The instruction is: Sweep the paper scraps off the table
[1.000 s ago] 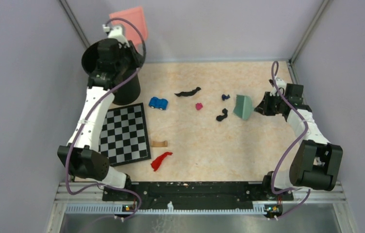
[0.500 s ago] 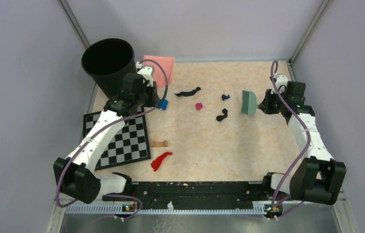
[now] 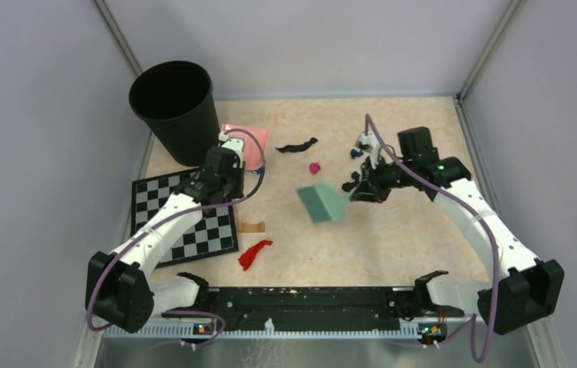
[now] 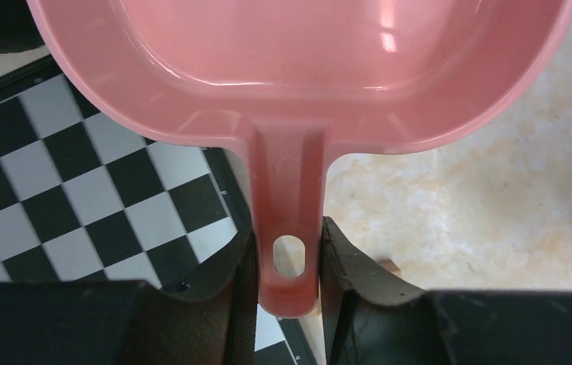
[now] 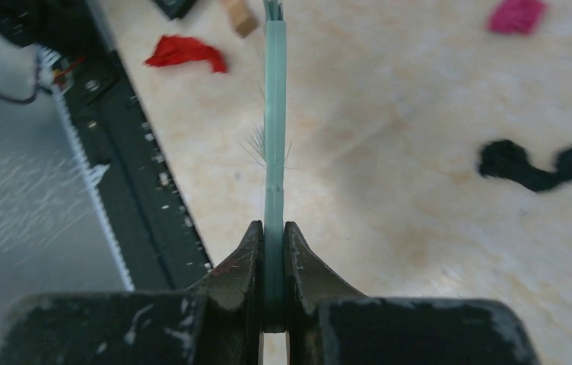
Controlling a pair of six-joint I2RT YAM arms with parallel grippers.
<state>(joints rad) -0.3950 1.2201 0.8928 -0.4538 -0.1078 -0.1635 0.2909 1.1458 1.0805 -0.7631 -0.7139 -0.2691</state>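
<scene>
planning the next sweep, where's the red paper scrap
Top view: the crumpled red paper scrap lies left of centre by the table's near edge, just right of the black-and-white chequered board.

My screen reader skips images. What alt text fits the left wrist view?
The left end effector grips the handle of a pink dustpan. Beneath it, a chequered board lies at picture left and the beige table at right.

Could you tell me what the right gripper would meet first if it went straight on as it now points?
The right gripper, shut on the green brush, points towards the small tan piece beside the chequered board. The brush tip would probably reach that piece first, though its height is unclear.
</scene>
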